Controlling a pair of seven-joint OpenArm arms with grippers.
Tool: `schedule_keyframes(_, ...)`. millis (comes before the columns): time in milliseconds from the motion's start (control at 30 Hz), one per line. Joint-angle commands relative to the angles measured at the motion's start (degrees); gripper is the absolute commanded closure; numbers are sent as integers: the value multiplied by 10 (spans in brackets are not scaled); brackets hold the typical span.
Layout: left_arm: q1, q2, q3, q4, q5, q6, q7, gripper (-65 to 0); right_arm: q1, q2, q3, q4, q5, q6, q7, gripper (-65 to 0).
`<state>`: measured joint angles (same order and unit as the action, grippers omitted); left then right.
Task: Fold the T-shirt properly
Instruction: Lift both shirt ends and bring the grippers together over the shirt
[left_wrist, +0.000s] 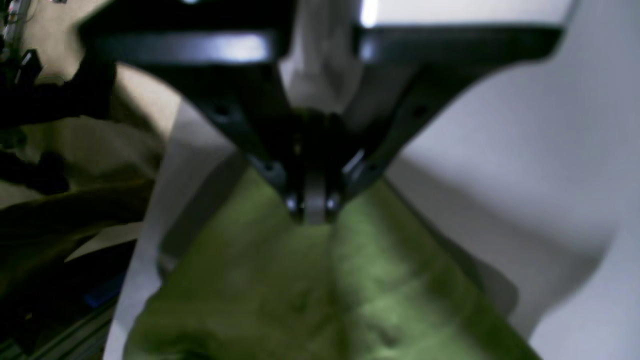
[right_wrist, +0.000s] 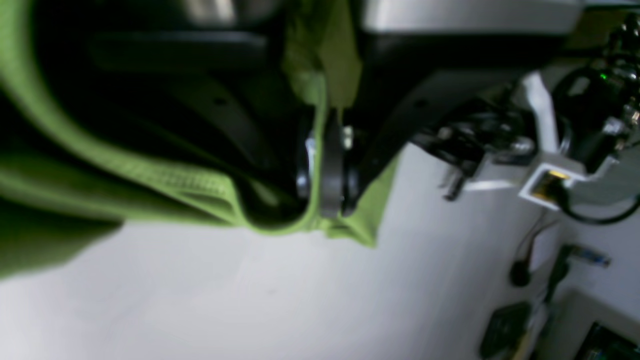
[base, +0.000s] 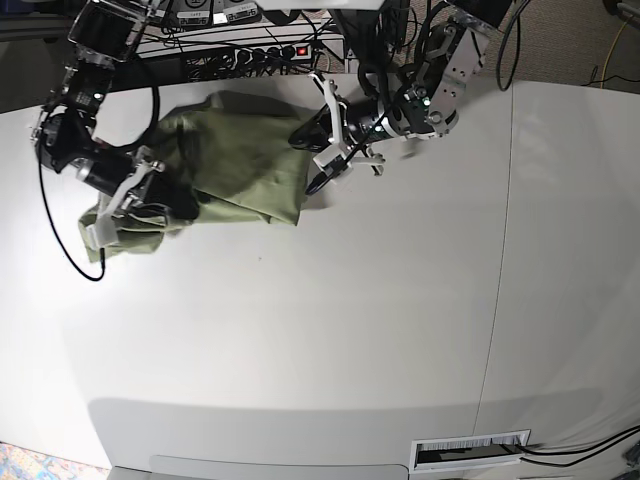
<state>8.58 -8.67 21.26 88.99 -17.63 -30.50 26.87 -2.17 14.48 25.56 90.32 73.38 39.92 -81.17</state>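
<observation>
T-shirt (base: 235, 160), olive, bunched far-left on table (base: 400, 300); left fingers (left_wrist: 314, 207) and right fingers (right_wrist: 327, 192) each clamped on fabric, likely for spreading.

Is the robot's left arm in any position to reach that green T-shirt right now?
Yes, it seems so: the left gripper is already shut at the T-shirt edge, apparently pinching it. Nothing lies between them. The right gripper clamps another part.

Plain olive-green T-shirt (base: 235, 165), seemingly unprinted, on a white table (base: 350, 320).
</observation>
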Motion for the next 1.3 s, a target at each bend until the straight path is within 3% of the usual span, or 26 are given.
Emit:
schedule_keyframes(0, 0, 1, 0, -1, 16, 1, 21, 0, 12, -1, -6, 8, 16, 1, 12, 0)
schedule_keyframes(200, 0, 1, 0, -1, 25, 25, 16, 0, 14, -49, -40, 8, 11, 1, 12, 0)
schedule_keyframes(367, 0, 1, 0, -1, 47, 24, 11, 0, 14, -82, -65, 8, 12, 1, 12, 0)
schedule_keyframes(567, -2, 1, 0, -1, 65, 26, 2, 0, 14, -108, -122, 8, 12, 1, 12, 0)
schedule_keyframes(700, -2, 1, -1, -1, 86, 64, 1, 0, 14, -116, -165, 8, 12, 1, 12, 0)
schedule_keyframes(800, -2, 1, -1, -1, 101, 68, 1, 0, 14, -116, -188, 9, 12, 1, 12, 0)
schedule_keyframes(900, -2, 1, -1, -1, 123, 80, 0, 0, 14, -116, -183, 28, 37, 1, 12, 0)
schedule_keyframes(1067, -2, 1, -3, -1, 146, 126, -13, 0, 10, -116, -146, 91, 116, 1, 12, -138)
schedule_keyframes(1267, -5, 1, -38, -1, 146, 127, -15, 0, 7, -108, -87, 102, 116, 1, 12, -140)
